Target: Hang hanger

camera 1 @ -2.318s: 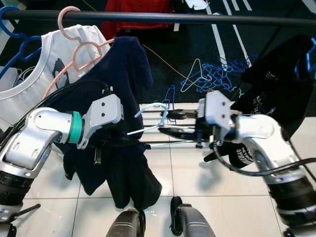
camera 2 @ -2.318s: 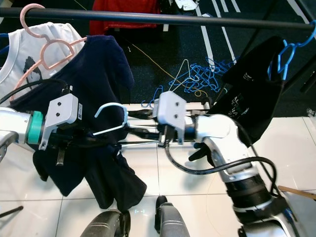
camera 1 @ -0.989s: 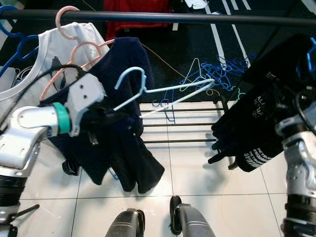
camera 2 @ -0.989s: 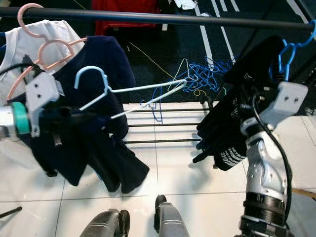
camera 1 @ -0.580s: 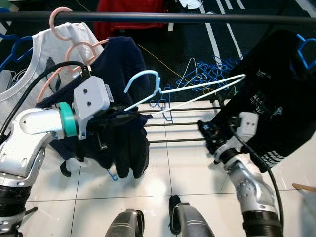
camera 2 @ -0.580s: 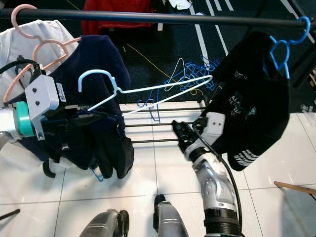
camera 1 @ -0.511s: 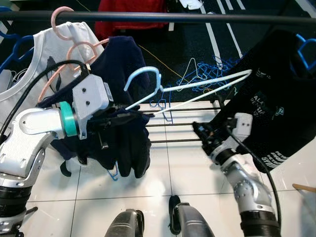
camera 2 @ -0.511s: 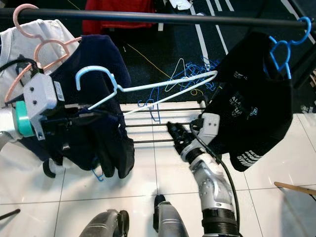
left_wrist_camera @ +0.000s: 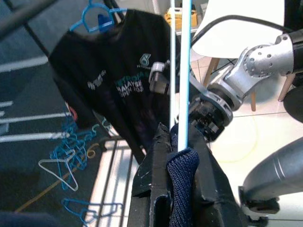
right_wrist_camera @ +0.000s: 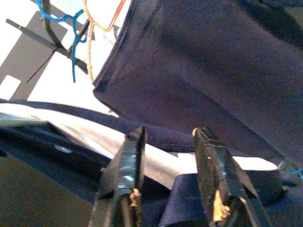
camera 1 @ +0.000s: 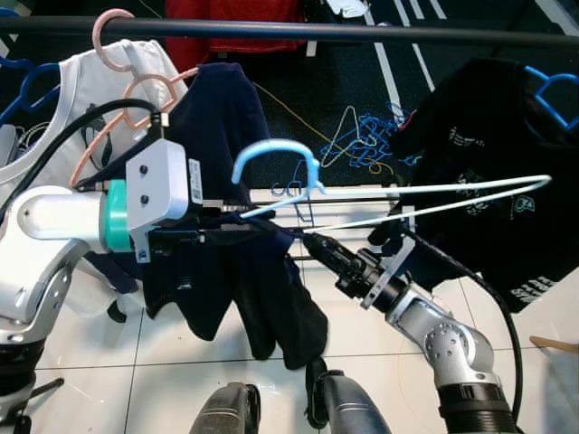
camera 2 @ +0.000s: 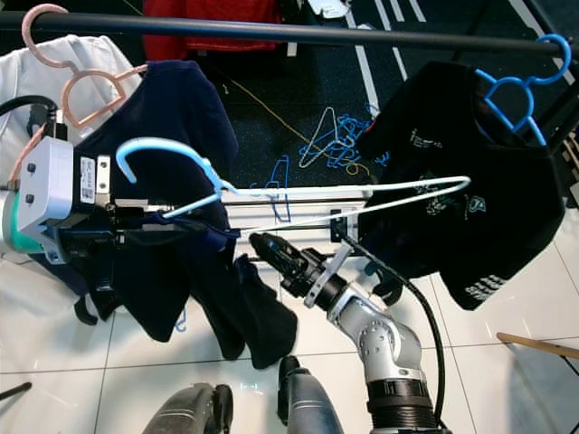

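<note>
Two claws: left claw [camera 1: 237, 220] clamps the pale-blue hanger [camera 1: 380, 197] and navy shirt [camera 1: 262, 280] (below the rail [camera 1: 298, 30]); right claw [camera 1: 314, 243], fingers parted, reaches the shirt.

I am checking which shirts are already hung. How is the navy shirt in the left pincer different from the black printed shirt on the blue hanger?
The navy shirt is plain, bunched and drooping from the left pincer, together with a light blue hanger off the rail. The black shirt carries white print and hangs spread on a blue hanger hooked over the rail. Both are dark.
</note>
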Controlling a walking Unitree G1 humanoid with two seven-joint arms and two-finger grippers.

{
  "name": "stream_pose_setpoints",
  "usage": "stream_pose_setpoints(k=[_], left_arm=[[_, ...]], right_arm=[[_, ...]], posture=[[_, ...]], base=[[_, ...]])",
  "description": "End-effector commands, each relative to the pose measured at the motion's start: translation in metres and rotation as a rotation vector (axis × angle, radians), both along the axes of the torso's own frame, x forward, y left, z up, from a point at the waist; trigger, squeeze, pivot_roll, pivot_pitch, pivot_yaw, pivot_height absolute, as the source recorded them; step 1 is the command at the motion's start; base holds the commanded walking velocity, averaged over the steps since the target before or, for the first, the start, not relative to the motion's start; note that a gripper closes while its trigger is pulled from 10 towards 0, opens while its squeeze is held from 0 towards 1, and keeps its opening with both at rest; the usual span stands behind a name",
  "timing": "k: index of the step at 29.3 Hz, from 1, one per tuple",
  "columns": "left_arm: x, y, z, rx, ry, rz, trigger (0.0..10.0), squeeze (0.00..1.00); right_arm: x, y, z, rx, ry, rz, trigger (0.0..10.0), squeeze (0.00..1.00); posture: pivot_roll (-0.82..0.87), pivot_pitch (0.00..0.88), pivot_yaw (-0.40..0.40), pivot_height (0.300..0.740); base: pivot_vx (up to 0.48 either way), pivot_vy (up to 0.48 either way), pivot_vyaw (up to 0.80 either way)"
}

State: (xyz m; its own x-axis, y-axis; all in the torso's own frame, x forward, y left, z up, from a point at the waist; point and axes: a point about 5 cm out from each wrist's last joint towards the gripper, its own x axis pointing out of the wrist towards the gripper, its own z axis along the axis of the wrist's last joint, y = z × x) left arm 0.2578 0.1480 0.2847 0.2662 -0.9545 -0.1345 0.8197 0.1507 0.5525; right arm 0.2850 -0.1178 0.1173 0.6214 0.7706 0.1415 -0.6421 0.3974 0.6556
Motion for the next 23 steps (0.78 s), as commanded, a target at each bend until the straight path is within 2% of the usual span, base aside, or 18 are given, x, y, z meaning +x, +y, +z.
stream_pose_setpoints(k=[1,2,6,8,9,10,12,13,16,17,18,21,23], left_arm=[[-0.005,-0.005,0.002,0.002,-0.009,-0.046,10.0,0.0],[-0.006,-0.006,0.005,0.001,-0.013,-0.058,10.0,0.0],[-0.008,-0.008,0.009,0.006,-0.021,-0.081,10.0,0.0],[-0.009,-0.008,0.013,0.017,-0.03,-0.099,10.0,0.0],[-0.009,-0.008,0.013,0.017,-0.03,-0.099,10.0,0.0],[-0.011,-0.007,0.015,0.023,-0.028,-0.113,10.0,0.0],[-0.013,-0.007,0.017,0.028,-0.026,-0.124,10.0,0.0],[-0.016,-0.007,0.018,0.034,-0.021,-0.143,10.0,0.0],[-0.019,-0.008,0.02,0.042,-0.019,-0.165,10.0,0.0],[-0.021,-0.009,0.022,0.047,-0.02,-0.183,10.0,0.0],[-0.021,-0.009,0.022,0.047,-0.02,-0.183,10.0,0.0],[-0.022,-0.009,0.023,0.049,-0.021,-0.19,10.0,0.0],[-0.022,-0.01,0.025,0.045,-0.023,-0.193,10.0,0.0]], right_arm=[[-0.004,-0.001,-0.007,0.006,0.038,0.025,10.0,0.67],[-0.008,0.0,-0.009,0.006,0.051,0.068,10.0,1.0],[-0.015,0.001,-0.015,-0.015,0.076,0.147,10.0,1.0],[-0.023,0.002,-0.024,-0.079,0.095,0.217,10.0,1.0],[-0.023,0.002,-0.024,-0.079,0.095,0.217,10.0,1.0],[-0.028,0.001,-0.028,-0.114,0.092,0.268,10.0,0.92],[-0.031,0.001,-0.029,-0.132,0.091,0.302,10.0,0.92],[-0.034,0.001,-0.031,-0.164,0.081,0.348,10.0,0.0],[-0.035,0.001,-0.034,-0.219,0.064,0.398,10.0,0.0],[-0.029,0.003,-0.04,-0.307,0.048,0.395,10.0,0.0],[-0.029,0.003,-0.04,-0.307,0.048,0.395,10.0,0.0],[-0.023,0.003,-0.043,-0.358,0.044,0.373,10.0,0.0],[-0.013,0.003,-0.049,-0.435,0.042,0.311,10.0,0.0]], posture=[[-0.01,0.176,0.025,0.74],[-0.01,0.183,0.026,0.74],[0.0,0.186,0.023,0.74],[0.0,0.19,0.021,0.74],[0.0,0.19,0.021,0.74],[0.01,0.193,0.021,0.74],[0.01,0.193,0.021,0.74],[0.01,0.194,0.024,0.74],[0.01,0.194,0.026,0.74],[0.02,0.195,0.025,0.74],[0.02,0.195,0.025,0.74],[0.02,0.195,0.025,0.74],[0.02,0.196,0.026,0.74]], base=[[0.0,0.0,0.0],[0.0,0.0,0.0],[0.0,0.0,0.0],[0.0,0.0,0.0],[0.0,0.0,0.0],[0.0,0.0,0.0],[0.0,0.0,0.0],[0.0,0.0,0.0],[0.0,0.0,0.0],[0.0,0.0,0.0],[0.0,0.0,0.0],[0.0,0.0,0.0],[0.0,0.0,0.0]])
